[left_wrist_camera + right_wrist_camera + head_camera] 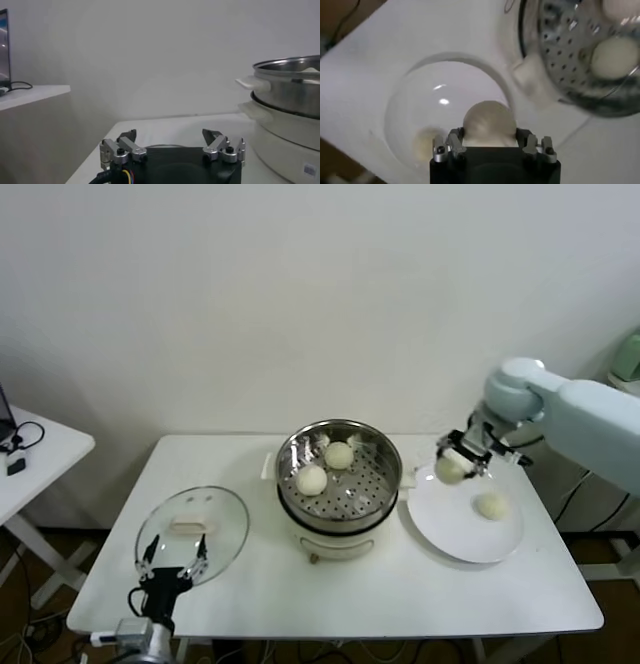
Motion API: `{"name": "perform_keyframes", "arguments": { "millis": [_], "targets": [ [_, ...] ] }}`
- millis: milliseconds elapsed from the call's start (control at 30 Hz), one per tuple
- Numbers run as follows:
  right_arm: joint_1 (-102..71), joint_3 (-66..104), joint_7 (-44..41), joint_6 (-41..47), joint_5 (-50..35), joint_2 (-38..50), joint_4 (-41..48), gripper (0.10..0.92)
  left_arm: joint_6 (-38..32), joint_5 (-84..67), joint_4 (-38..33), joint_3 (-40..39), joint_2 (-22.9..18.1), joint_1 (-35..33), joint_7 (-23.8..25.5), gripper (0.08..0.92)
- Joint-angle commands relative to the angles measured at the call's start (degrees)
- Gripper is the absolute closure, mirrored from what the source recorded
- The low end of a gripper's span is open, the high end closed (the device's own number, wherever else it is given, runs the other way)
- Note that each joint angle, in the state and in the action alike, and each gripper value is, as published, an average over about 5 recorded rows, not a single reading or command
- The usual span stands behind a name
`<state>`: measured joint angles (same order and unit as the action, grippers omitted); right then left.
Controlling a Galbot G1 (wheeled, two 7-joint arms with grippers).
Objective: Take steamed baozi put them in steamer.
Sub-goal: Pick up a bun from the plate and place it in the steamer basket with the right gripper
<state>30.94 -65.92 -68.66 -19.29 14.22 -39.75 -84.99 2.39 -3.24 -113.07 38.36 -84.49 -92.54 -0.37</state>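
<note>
Above plate (470,534), right pincer (452,468) clenched on baozi (450,469); carry level over steamer (340,474), release into bare spot. Left pincer (172,564) released, idle.

Plain test room or lab, bare white wall (300,294), white folding table (330,594); side desk (35,459) with cables

No text can be read anywhere; a small label (310,170) on the white cooker base (285,135) is too blurred to make out.
</note>
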Motion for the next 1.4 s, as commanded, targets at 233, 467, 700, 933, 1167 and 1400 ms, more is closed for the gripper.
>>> {"name": "perform_keyframes", "arguments": {
  "millis": [233,467,700,933,1167,1400],
  "targets": [
    [8.4,-1.8,-0.6,-9.2,4.7,-15.8,-11.3,0.347,0.3,0.8,-0.8,-0.4,-0.3,-0.3,-0.2,0.177],
    [0.8,-2.2,0.3,-8.9,5.6,-22.1,-7.2,0.341,0.4,0.6,-0.9,-0.5,-0.3,-0.6,-0.2,0.177],
    [-3.6,-3.4,1.1,-9.7,5.7,-25.5,-3.6,0.339,0.8,0.5,-0.9,-0.5,-0.2,-0.6,-0.2,0.177],
    [-5.2,-3.8,1.2,-11.7,5.9,-26.8,-0.6,0.338,0.9,0.5,-0.5,-0.4,0.0,-0.5,-0.3,0.177],
    [-6.1,-3.1,1.3,-13.6,7.6,-26.9,2.5,0.341,1.1,0.5,0.0,-0.7,0.2,-0.2,-0.3,0.177],
    [-6.9,-2.5,1.4,-14.4,9.1,-26.1,3.1,0.345,1.7,1.1,0.0,-2.2,-0.1,0.6,-0.9,0.177]
  ]
}}
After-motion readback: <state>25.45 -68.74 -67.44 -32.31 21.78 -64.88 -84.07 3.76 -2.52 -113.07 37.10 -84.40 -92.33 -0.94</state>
